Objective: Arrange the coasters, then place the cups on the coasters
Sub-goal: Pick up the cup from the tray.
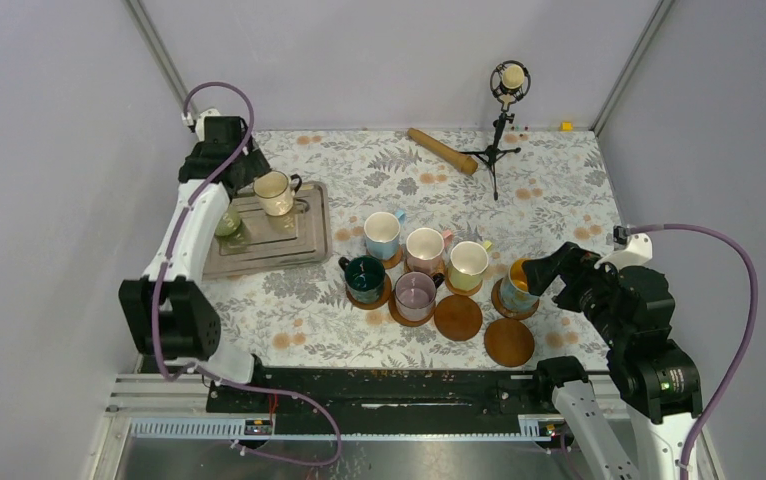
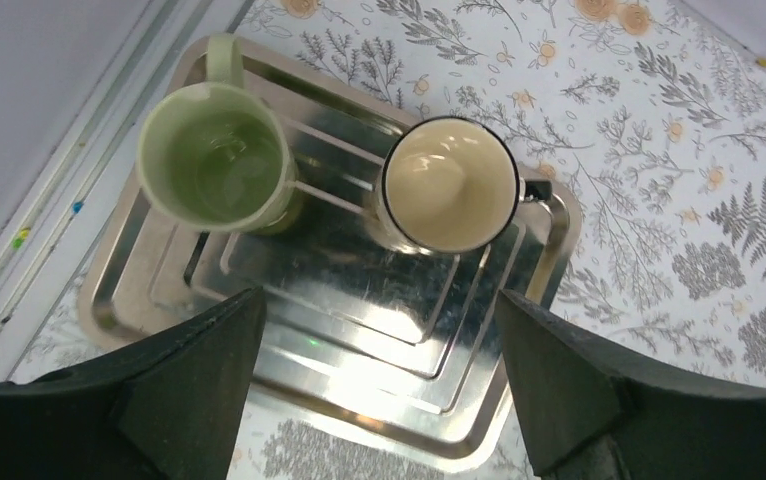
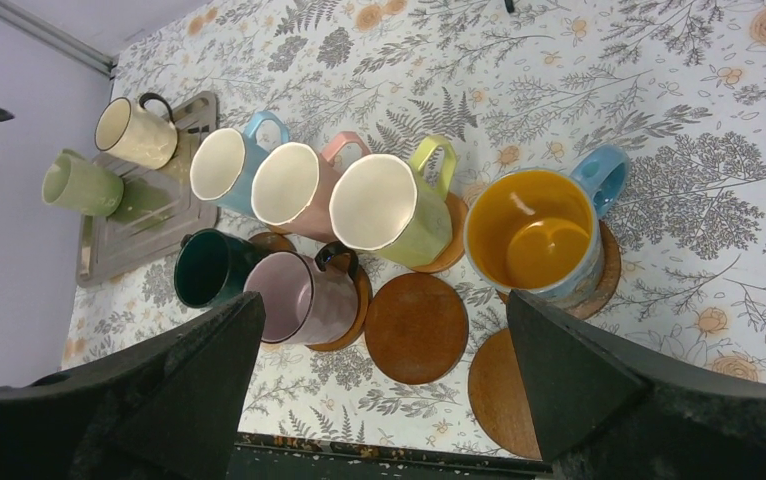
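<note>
No writing, label, brand, number or sign can be read in any view. A few small coloured marks sit on the pale strip just beyond the left edge of the tabletop, seen from the left wrist. They may be stickers or paint, but they are too small and blurred to tell whether they carry any characters.

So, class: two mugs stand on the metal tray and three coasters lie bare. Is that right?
Not quite: only two coasters lie bare, as the top external view shows. Two mugs do stand on the metal tray.
</note>
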Robot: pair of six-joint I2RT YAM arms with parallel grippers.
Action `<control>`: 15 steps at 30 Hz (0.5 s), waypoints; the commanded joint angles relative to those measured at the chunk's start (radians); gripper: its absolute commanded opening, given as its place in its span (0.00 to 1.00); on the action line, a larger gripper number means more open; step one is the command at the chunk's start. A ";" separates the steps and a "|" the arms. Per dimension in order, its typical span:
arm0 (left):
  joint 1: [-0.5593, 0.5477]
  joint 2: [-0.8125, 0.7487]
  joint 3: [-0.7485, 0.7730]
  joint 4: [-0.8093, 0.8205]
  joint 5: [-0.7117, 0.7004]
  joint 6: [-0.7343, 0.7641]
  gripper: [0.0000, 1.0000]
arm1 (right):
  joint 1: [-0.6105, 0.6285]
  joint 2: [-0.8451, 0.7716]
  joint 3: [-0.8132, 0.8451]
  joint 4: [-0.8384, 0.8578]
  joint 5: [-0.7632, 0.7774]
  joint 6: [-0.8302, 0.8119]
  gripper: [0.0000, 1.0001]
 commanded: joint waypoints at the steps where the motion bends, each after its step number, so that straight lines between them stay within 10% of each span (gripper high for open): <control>1: 0.054 0.142 0.107 0.051 0.147 -0.016 0.82 | 0.006 0.001 -0.006 0.061 -0.039 -0.013 1.00; 15: 0.119 0.439 0.269 0.027 0.222 0.030 0.56 | 0.006 -0.006 -0.033 0.077 -0.057 -0.008 0.99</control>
